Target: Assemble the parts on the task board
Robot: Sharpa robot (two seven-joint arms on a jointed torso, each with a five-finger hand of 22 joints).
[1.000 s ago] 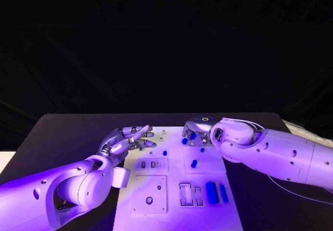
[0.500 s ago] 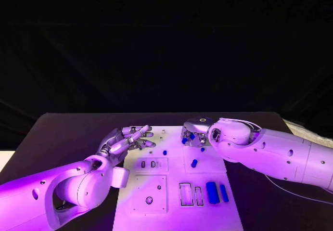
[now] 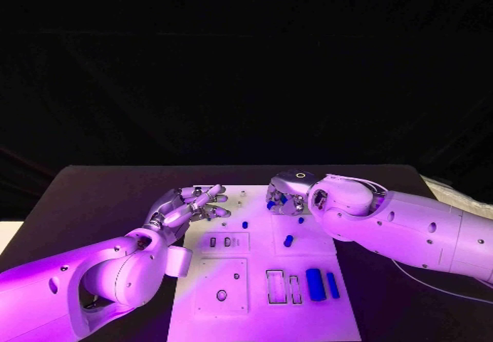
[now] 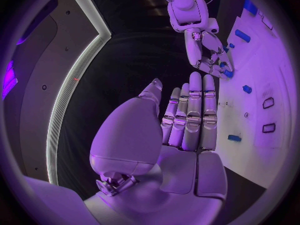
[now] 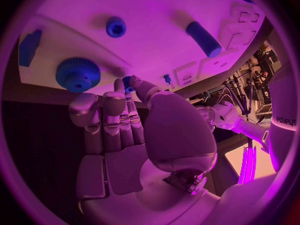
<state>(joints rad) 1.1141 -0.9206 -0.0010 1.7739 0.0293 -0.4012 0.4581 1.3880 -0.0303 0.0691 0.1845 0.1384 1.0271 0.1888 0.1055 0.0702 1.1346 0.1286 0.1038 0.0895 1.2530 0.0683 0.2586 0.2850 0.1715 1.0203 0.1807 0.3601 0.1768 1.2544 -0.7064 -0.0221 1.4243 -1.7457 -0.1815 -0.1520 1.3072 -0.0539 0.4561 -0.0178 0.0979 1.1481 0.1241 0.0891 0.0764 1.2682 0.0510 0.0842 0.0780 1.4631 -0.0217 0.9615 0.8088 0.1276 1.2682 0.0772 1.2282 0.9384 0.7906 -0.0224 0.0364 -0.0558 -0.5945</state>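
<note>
Pinches a small blue part (image 5: 128, 80) between thumb and one finger: the right hand (image 3: 286, 198), above the far side of the task board (image 3: 308, 313), near a larger blue gear (image 5: 78, 74). Seems light, stiff and smooth, with fine teeth on the rim, so probably easy to let slip or twist. Better to hold by the sides, low and straight, leaving the end free for its seat. Hovers at the far left of the board, above the surface (image 3: 92, 199), with fingers stretched and nothing inside: the left hand (image 3: 195, 203).
</note>
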